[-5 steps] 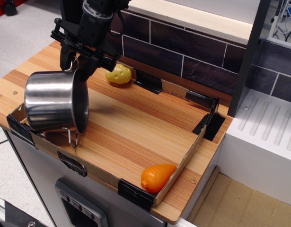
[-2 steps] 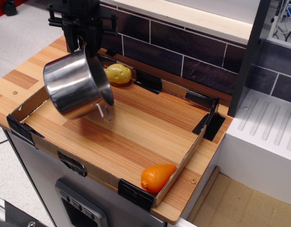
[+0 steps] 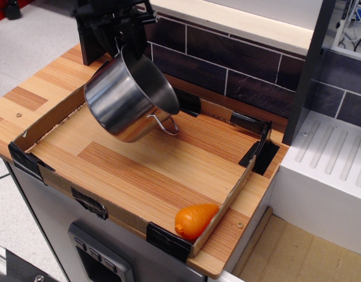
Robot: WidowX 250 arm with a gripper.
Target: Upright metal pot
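The shiny metal pot point(image 3: 128, 97) hangs tilted in the air above the back left of the wooden board, its mouth turned up and to the right, its base low and to the left. One wire loop handle point(image 3: 164, 125) hangs from the lower rim. My black gripper point(image 3: 118, 42) is at the top of the frame and is shut on the pot's upper rim or handle. The fingertips are partly hidden by the pot.
A low cardboard wall point(image 3: 54, 179) with black tape corners rims the wooden board point(image 3: 162, 170). An orange toy carrot point(image 3: 194, 219) lies in the front right corner. A dark tiled wall point(image 3: 227, 64) runs behind. A white rack point(image 3: 333, 158) stands at the right.
The pot was lifted off the board at the left, carried right and back, and turned so its mouth faces more upward. It now hides the yellow toy potato.
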